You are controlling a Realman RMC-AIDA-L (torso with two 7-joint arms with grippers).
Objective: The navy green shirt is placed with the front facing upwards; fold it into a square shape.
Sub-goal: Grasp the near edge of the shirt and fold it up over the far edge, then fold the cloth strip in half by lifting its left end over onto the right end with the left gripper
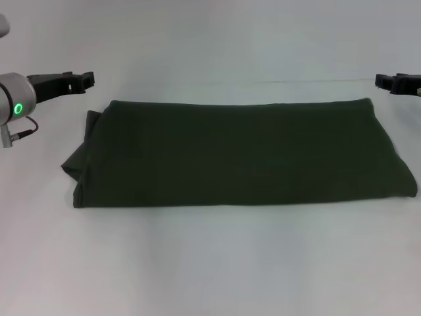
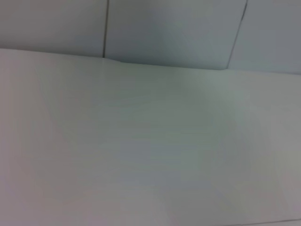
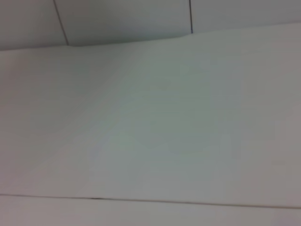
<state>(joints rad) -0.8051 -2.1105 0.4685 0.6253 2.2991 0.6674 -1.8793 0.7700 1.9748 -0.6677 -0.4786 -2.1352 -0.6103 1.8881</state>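
Folded navy green shirt (image 1: 240, 155) lies flat mid-tabletop (image 1: 210, 263).

It forms a wide rectangle, no print showing. The left gripper (image 1: 84, 79) and right gripper (image 1: 381, 81) hover off either far corner, clear of the cloth; whether either is parted, I cannot tell.

Dark green shirt (image 1: 240, 153) lies folded flat, oblong.

The shirt (image 1: 240, 155) lies folded mid-counter (image 1: 210, 263); left pincer (image 1: 82, 79) and right pincer (image 1: 385, 81) flank its far corners, apart.
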